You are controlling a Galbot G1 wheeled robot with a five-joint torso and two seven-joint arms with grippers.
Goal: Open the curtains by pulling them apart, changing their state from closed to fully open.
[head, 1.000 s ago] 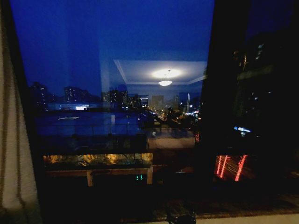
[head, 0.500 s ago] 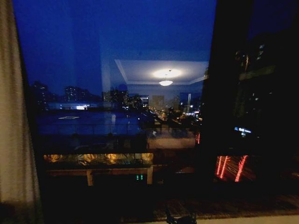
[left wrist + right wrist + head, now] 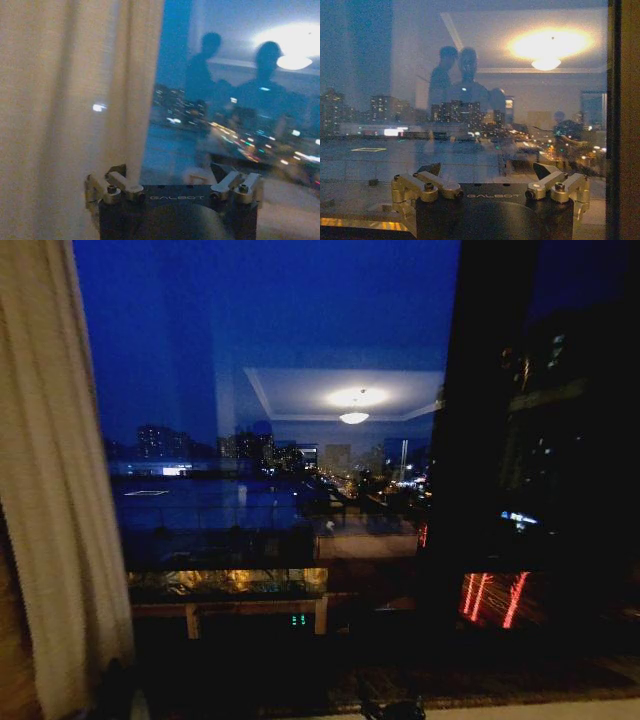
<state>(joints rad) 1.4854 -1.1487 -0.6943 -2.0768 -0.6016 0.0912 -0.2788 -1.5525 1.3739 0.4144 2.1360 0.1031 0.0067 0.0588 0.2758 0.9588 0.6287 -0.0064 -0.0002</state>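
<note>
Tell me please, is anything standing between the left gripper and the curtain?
Nothing visible does. In the left wrist view the left gripper, fingers spread, faces the curtain edge directly, beside bare window glass. No object lies between them.

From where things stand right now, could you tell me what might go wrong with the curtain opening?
The left curtain panel covers the window's left edge, so the opening may not be complete. The left gripper is open right beside that fabric, and its fingers might snag the loose weave. The right gripper faces the window glass and could bump it.

Curtains (image 3: 50, 490) at far left, w/ window (image 3: 280, 440) to their right, left gripper (image 3: 175, 177) just beside curtains.
</note>
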